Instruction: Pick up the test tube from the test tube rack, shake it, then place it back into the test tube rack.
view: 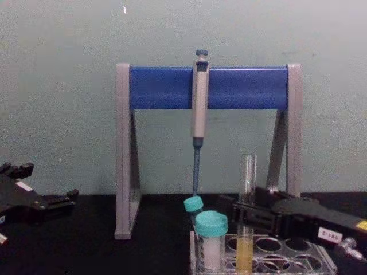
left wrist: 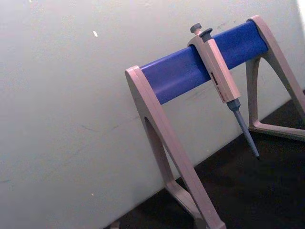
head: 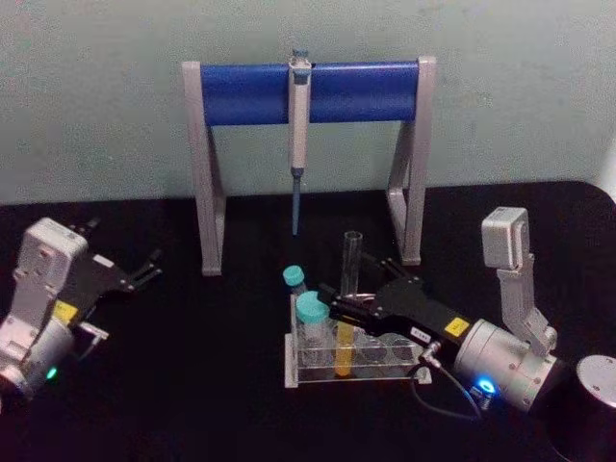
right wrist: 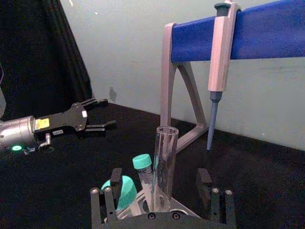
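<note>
Because the test tube (head: 349,279) stands upright in the test tube rack (head: 291,356), its long axis is vertical. In the head view the right gripper (head: 339,308) reaches in level from the right and meets it at mid-height, above the yellow liquid. The left gripper (head: 142,271) sits parked well apart at the left with its fingers spread, so the right arm is plainly nearer. Dark fingers against the dark table make contact hard to judge here.

The left wrist view faces the pipette stand (left wrist: 167,143) and its hanging pipette (left wrist: 219,71).

In the right wrist view the tube (right wrist: 164,162) rises between the two fingers (right wrist: 114,181) with a gap on each side. The jaws are released and straddle it. One finger sits close to the wide teal cap (right wrist: 123,188). A straight squeeze should catch the glass, I judge. The gripper body cuts off the tube's lower part.

In the chest view the near finger covers a band of the tube (view: 248,177), so the grip there is hidden.
</note>
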Action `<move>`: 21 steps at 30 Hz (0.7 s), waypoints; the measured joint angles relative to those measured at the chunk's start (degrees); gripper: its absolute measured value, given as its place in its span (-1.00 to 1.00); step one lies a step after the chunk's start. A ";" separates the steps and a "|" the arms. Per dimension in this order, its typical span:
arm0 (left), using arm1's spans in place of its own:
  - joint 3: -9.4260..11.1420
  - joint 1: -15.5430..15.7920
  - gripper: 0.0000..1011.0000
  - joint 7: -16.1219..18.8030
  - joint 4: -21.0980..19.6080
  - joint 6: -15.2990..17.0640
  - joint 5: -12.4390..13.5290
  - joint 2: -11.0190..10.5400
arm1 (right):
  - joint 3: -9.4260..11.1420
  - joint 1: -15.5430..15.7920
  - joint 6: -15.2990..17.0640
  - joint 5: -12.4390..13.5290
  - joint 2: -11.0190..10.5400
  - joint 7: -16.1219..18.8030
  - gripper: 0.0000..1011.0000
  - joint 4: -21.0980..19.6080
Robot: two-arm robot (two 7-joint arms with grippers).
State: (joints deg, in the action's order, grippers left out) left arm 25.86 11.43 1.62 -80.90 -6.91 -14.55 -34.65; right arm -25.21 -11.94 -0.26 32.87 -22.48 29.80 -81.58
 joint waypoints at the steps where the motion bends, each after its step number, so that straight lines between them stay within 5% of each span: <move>1: 0.00 0.00 0.98 0.00 0.00 0.00 0.00 0.00 | -0.08 -0.10 0.10 0.11 0.07 0.01 0.98 0.17; 21: 0.00 0.00 0.98 0.00 0.00 0.00 0.00 0.00 | -0.31 -0.38 0.36 0.29 0.18 0.01 0.97 0.56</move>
State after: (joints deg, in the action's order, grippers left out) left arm 25.86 11.43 1.62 -80.90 -6.91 -14.55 -34.65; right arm -25.51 -12.32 0.10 33.16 -22.29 29.81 -81.02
